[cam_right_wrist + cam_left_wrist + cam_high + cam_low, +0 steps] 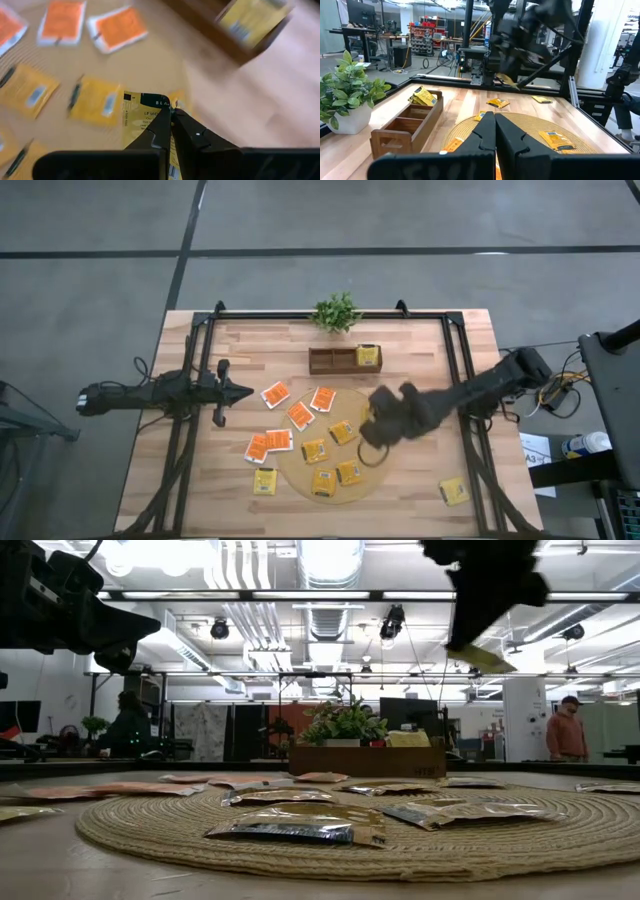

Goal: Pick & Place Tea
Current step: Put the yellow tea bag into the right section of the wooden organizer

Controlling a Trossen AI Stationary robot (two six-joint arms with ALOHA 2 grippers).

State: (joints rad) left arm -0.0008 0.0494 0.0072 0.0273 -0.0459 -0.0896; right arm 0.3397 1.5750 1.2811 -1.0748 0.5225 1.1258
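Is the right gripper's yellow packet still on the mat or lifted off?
Lifted off: the right gripper pinches the yellow tea packet and, in the low view, it hangs above the mat.

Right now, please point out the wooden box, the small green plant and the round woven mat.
wooden box (332,361): high view, empty left compartment.
small green plant (336,311): high view, leaves' middle.
round woven mat (130,827): low view, bare left rim.

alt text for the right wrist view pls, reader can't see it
The right gripper has its jaws shut on a yellow tea packet, held above a tan woven mat. On the mat lie more yellow packets and orange-red packets. A wooden box holding another yellow packet is blurred beyond.
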